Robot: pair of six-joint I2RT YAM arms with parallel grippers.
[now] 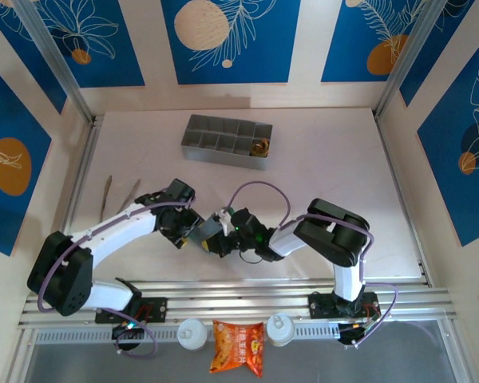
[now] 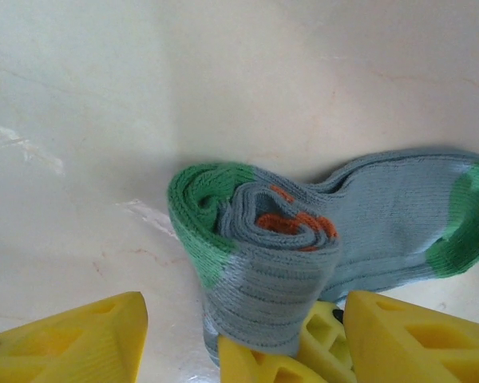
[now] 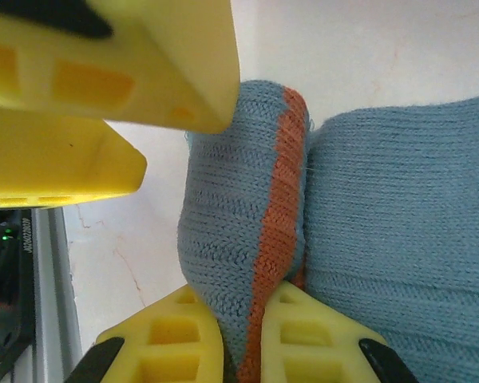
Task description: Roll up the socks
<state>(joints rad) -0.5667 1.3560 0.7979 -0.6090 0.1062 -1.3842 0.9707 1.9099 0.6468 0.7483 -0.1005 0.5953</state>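
**Right Arm Pinches the Roll, Left Stands Open Around It**

Both arms meet mid-tabletop (image 1: 343, 183), and all the action is on the grey-blue sock (image 2: 263, 263). Look at it from the left wrist: one end is wound into a fat coil, with a green patch on the outside and orange showing at the heart of the spiral. The rest of the sock trails flat to the right and ends in another green patch.

The right gripper (image 3: 241, 319) has the coil by its edge. Its jaws are narrow, clamped on the knit right along the orange band, with its fingers (image 3: 164, 347) pressed to either side.

The left gripper (image 2: 246, 307) straddles the same coil with jaws wide. One yellow finger (image 2: 72, 343) sits off to the left, clear of the fabric, and the other is just beside the flat part on the right. From the right wrist, those big yellow fingers loom top-left, close to the coil.

Further back sits a grey divided tray (image 1: 219, 156) with something golden in its near right compartment. Two thin metal tools (image 1: 106, 197) lie at the left. An orange snack packet (image 1: 238, 348) rests on the near rail between two white caps (image 1: 191, 333).
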